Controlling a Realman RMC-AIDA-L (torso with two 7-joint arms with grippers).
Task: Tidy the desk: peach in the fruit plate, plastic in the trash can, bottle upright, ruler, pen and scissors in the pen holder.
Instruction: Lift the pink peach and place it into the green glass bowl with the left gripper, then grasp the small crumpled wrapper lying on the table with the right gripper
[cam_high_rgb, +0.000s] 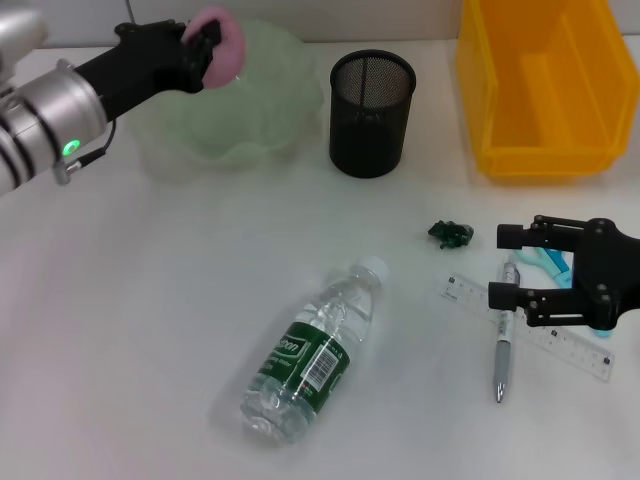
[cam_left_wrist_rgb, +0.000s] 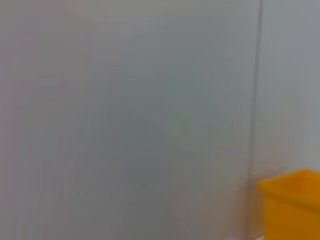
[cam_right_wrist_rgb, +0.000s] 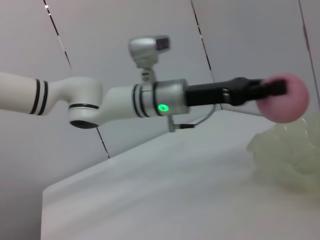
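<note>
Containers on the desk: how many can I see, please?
3. The pale green fruit plate is at back left, the black mesh pen holder stands beside it, and the yellow bin is at back right. None seems hidden.

- Pink peach (cam_high_rgb: 225, 45) is up in the air over the pale green fruit plate (cam_high_rgb: 270, 120), clear of its rim.
- Mesh pen holder (cam_high_rgb: 372, 113), black, stands upright beside the plate.
- Clear bottle (cam_high_rgb: 312, 352) lies on its side (green label, white cap).
- Pen (cam_high_rgb: 503, 340) lies across the transparent ruler (cam_high_rgb: 560, 340).
- Blue scissors (cam_high_rgb: 548, 262) peek out nearby.
- Dark green plastic scrap (cam_high_rgb: 452, 233) sits near them.
- Yellow trash can (cam_high_rgb: 545, 85) stands at the back.
</note>
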